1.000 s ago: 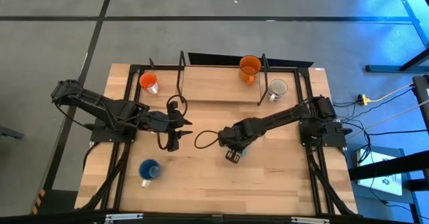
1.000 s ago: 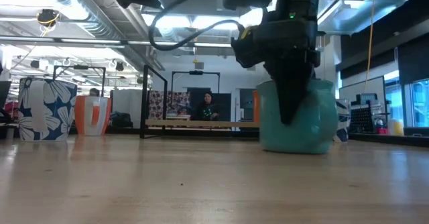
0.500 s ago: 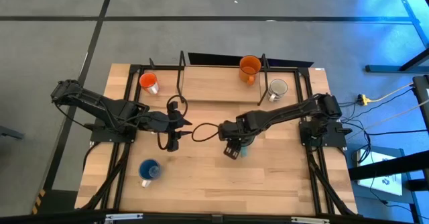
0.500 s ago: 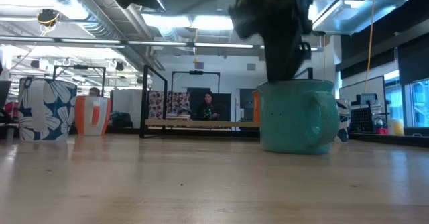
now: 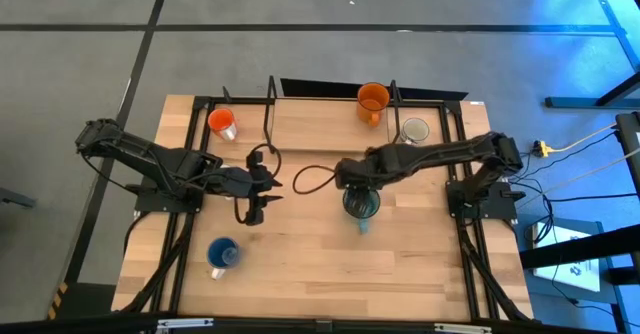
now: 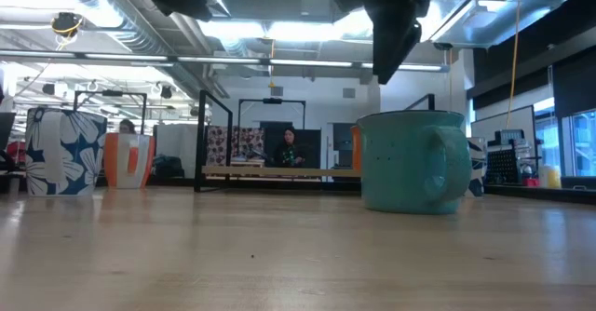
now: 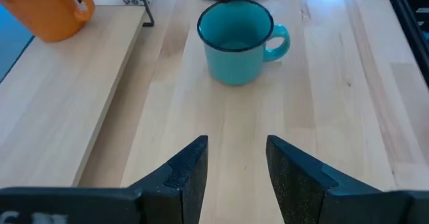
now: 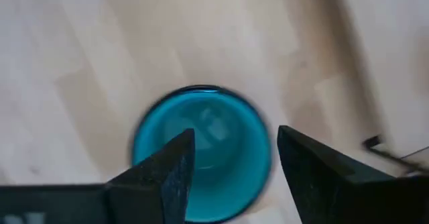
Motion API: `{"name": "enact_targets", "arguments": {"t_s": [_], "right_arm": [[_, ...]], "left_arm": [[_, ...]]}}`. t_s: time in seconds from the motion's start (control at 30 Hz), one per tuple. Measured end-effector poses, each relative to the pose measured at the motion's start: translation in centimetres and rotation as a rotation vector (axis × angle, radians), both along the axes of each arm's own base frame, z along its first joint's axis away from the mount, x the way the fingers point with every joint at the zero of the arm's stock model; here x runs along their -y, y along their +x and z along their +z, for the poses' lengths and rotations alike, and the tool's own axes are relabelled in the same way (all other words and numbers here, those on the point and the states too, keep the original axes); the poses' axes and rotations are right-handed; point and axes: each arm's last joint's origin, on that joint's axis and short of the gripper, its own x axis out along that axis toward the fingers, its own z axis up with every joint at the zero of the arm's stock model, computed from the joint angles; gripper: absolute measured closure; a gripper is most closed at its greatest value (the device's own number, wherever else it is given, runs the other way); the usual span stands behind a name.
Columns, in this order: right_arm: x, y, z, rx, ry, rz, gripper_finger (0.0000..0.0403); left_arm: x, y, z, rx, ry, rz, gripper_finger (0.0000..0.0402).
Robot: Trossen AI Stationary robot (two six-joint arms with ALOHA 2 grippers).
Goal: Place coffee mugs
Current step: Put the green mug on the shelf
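The teal coffee mug (image 5: pixel 361 205) stands upright on its base near the table's middle, its handle (image 5: pixel 362 224) toward the near edge. My right gripper (image 5: pixel 356 186) hovers open just above its rim, fingers pointing down, clear of the mug (image 6: pixel 411 162) in the low view. The right wrist view looks down into the mug (image 8: pixel 201 150) between the open fingers. My left gripper (image 5: pixel 270 199) waits open to the mug's left, facing it (image 7: pixel 234 43). An orange mug (image 5: pixel 372 99), a white-grey mug (image 5: pixel 413 131), an orange-red mug (image 5: pixel 222 124) and a blue mug (image 5: pixel 222 255) stand apart.
A raised wooden shelf (image 5: pixel 320 124) runs along the far side, with black metal frame posts (image 5: pixel 268 109) rising from the table. A black cable loop (image 5: pixel 305 179) hangs between the grippers. Bare wood lies in front of the teal mug.
My right gripper has opened and let go of the teal mug, then risen straight up off it and drawn back a little toward the far edge. The mug stays upright where it stood on the table.
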Motion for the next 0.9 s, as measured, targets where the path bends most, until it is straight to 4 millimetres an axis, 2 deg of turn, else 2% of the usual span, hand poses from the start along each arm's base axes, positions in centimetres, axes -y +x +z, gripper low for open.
{"name": "enact_targets", "arguments": {"t_s": [0.13, 0.33, 0.47, 0.63, 0.9], "right_arm": [[1.9, -1.0, -0.6, -0.015, -0.007, 0.048, 0.0213], [3.5, -1.8, -3.5, -0.035, 0.033, 0.143, 0.0224], [3.9, -2.1, -4.9, -0.051, 0.05, 0.198, 0.0226], [4.6, -2.3, -5.6, -0.06, 0.045, 0.207, 0.0226], [4.4, -1.2, -8.1, -0.082, 0.095, 0.26, 0.0226]], "left_arm": [[-0.1, -0.2, -0.3, -0.033, -0.007, 0.014, 0.0255], [-0.1, -0.4, -0.4, -0.043, -0.038, 0.05, 0.0255], [-0.1, -0.4, -0.4, -0.031, -0.095, 0.106, 0.0255], [-0.2, -0.3, -0.4, -0.007, -0.16, 0.196, 0.0255], [-0.2, -0.3, -0.4, 0.004, -0.202, 0.237, 0.0255]]}}
